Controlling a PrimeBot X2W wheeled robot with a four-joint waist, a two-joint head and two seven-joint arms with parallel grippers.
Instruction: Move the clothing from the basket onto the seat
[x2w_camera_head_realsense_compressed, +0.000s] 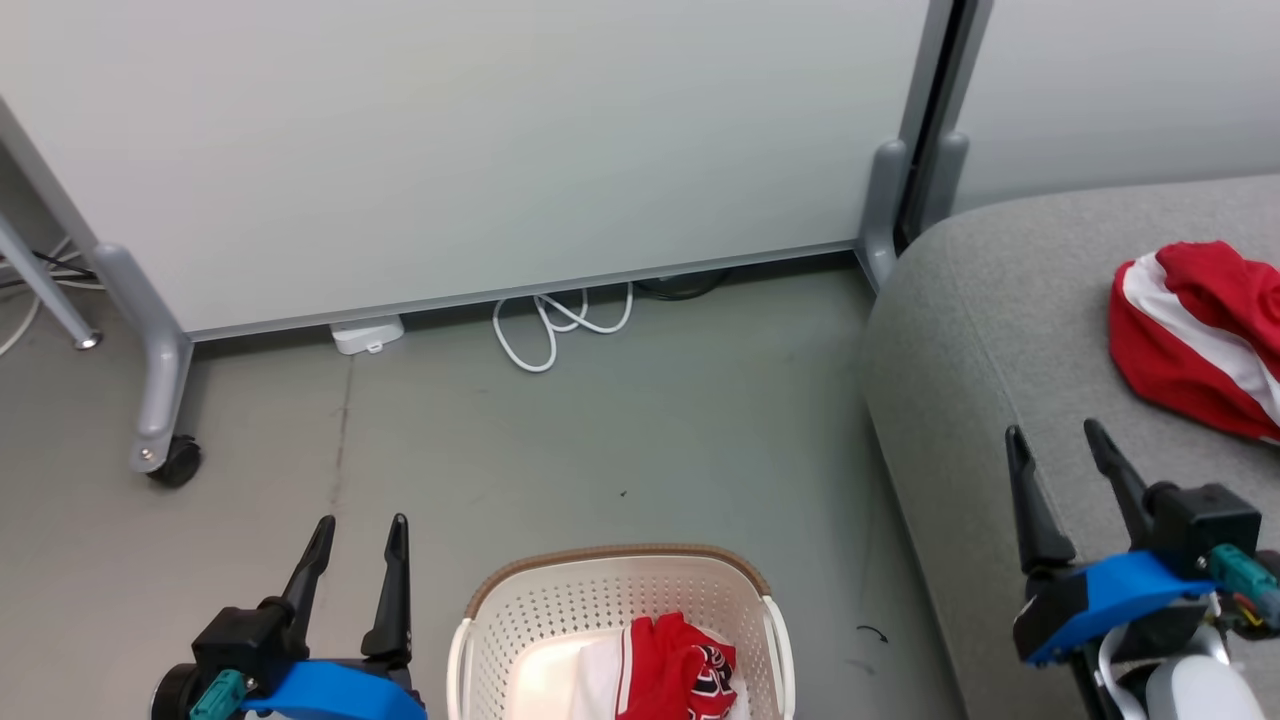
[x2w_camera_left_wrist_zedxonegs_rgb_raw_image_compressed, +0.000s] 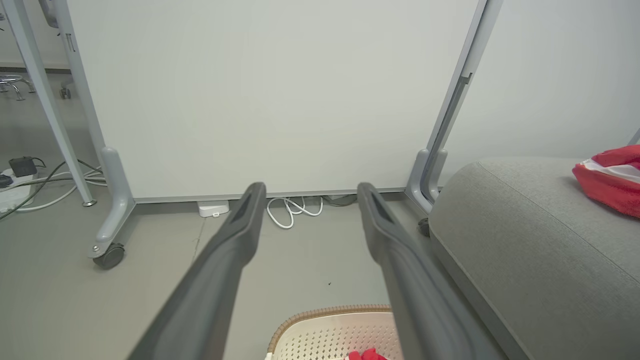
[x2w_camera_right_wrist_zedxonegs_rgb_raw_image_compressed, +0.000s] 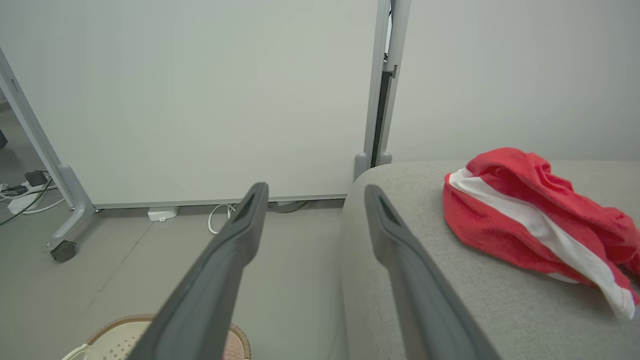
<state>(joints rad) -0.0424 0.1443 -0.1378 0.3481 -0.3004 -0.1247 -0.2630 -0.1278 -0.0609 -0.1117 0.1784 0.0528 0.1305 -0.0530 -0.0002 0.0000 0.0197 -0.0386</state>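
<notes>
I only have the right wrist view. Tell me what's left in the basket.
Observer: A red jersey with black-and-white lettering lies bunched toward the right side of the basket.
Operator: Report the left gripper.
Observer: The left gripper is open and empty, above the floor just left of the basket.

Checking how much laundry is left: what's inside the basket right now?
The basket holds a crumpled red jersey with black-and-white lettering, white cloth beside it. Anything beneath is covered, and the basket's near end is cut off by the picture's edge.
</notes>
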